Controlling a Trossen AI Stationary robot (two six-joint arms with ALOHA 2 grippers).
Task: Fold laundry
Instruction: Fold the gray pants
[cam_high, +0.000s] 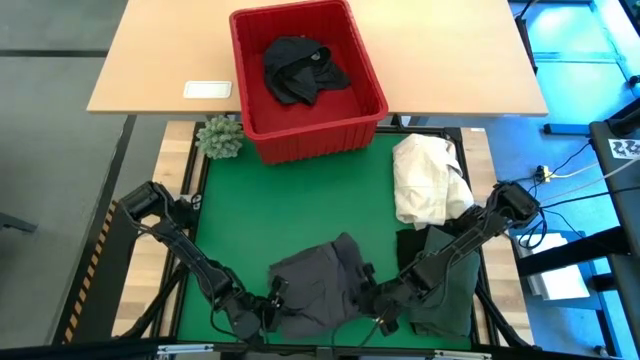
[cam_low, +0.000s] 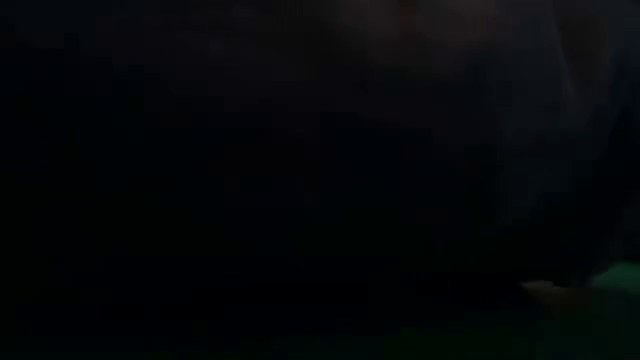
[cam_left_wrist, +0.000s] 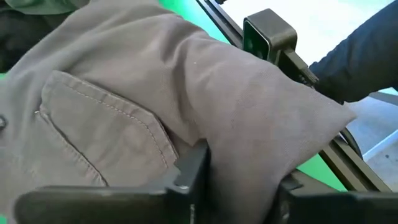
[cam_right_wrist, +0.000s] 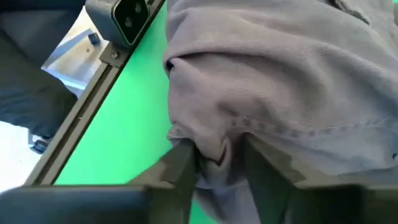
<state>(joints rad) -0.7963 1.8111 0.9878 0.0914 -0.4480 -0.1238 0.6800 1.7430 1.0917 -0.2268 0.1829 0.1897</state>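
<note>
Grey garment (cam_high: 325, 282), lengthwise across the table's near edge, pinched by the right end effector.

The basket (cam_high: 306, 82) stands at the far edge of the mat (cam_high: 300, 210), partly on the wooden table (cam_high: 450, 60) behind it, with a crumpled garment (cam_high: 303, 68) in it. A card (cam_high: 208, 89) lies on that table left of the basket. A small plant (cam_high: 220, 137) sits just beside the basket's near left corner. The cloth heap (cam_high: 427, 178) lies on the mat's right side. Nearer than the heap lies a flat garment (cam_high: 445, 280). The trousers (cam_high: 322, 280) lie at the mat's near edge, centre, between the left gripper (cam_high: 272, 310) and the right gripper (cam_high: 375, 300); cloth sits between each gripper's fingers.
</note>
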